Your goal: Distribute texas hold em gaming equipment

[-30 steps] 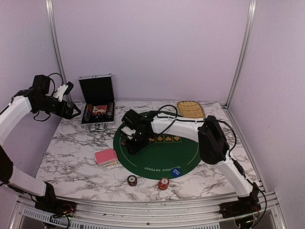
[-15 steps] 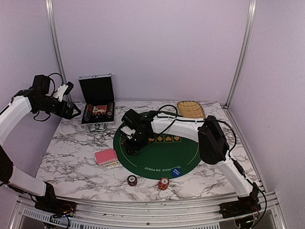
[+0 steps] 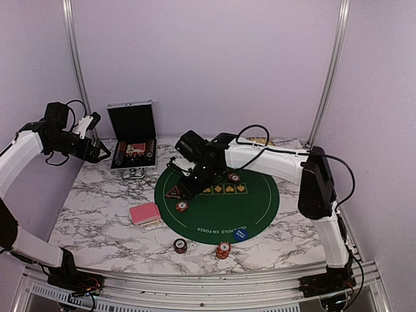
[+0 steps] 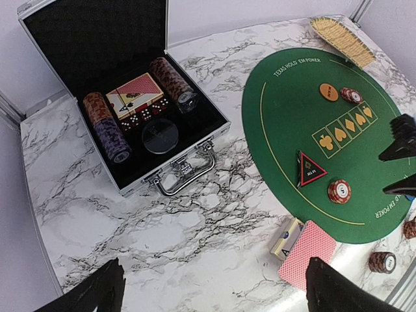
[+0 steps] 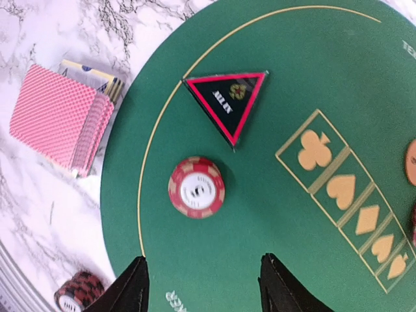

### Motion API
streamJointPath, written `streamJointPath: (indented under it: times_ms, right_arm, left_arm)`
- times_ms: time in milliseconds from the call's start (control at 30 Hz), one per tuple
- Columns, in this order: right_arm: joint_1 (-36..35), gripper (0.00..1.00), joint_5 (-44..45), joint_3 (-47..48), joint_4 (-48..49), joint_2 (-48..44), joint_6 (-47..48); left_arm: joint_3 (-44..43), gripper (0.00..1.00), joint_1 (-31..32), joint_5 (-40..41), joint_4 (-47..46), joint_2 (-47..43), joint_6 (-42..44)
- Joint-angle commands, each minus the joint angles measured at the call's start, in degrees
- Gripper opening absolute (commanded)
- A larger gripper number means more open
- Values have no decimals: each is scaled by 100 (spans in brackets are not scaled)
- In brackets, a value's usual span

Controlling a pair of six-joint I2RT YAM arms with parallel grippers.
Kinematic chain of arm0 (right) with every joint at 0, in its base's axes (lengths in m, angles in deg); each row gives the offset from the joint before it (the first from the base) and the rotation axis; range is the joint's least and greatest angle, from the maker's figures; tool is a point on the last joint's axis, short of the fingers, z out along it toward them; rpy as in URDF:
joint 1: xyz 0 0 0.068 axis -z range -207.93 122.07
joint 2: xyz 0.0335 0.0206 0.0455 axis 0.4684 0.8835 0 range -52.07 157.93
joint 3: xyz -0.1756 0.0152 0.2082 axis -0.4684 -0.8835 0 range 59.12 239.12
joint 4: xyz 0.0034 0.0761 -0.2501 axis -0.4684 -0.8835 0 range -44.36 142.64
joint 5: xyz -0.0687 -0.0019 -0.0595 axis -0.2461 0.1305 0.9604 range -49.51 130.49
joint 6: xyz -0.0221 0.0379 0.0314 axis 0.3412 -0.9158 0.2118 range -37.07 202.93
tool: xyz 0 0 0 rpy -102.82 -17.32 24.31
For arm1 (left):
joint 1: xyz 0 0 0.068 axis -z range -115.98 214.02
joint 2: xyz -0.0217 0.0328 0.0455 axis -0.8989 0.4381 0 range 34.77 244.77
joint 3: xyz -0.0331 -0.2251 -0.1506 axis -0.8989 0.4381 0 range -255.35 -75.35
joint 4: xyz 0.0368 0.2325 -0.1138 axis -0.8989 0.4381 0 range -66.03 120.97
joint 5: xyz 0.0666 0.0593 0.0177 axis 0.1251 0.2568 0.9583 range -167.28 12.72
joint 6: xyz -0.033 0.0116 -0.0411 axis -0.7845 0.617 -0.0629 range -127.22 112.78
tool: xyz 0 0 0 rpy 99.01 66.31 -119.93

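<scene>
Two arms are seen over the white marble table (image 3: pixel 97 208). The right arm is raised from the lower right of the top view, bent at the elbow and stretched leftward above the round green felt mat (image 3: pixel 224 211). The right gripper (image 5: pixel 203 259) is pointed down, its jaws spread with nothing between them. Just beyond its fingertips a red-and-cream striped chip stack (image 5: pixel 196 186) lies on the mat, near the black triangular marker with a red border (image 5: pixel 229 101). The red-backed card deck (image 5: pixel 58 123) rests on the marble beside the mat's edge. The left arm is held high at the left, and the left gripper (image 4: pixel 214 263) is opened wide and empty, aimed toward the open silver metal case (image 4: pixel 188 156).
</scene>
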Motion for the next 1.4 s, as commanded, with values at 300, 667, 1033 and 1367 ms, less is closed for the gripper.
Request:
streamJointPath:
  times_ms: [300, 667, 1033, 1367]
  right_arm:
    - [-732, 77, -49, -3293, -121, -2633, -659]
    - [-1044, 86, -457, -4252, 452, -2935, -1197]
    - [-1111, 91, -326, -4473, 613, -2861, -1308]
    - [-1120, 84, -341, -4782, 781, -2846, -1323]
  left_arm:
    - [-83, 99, -12, -308, 348, -110, 247]
    - [98, 99, 6, -319, 393, -100, 439]
    - [295, 99, 291, -144, 467, -69, 598]
    - [221, 99, 458, -4, 487, -43, 594]
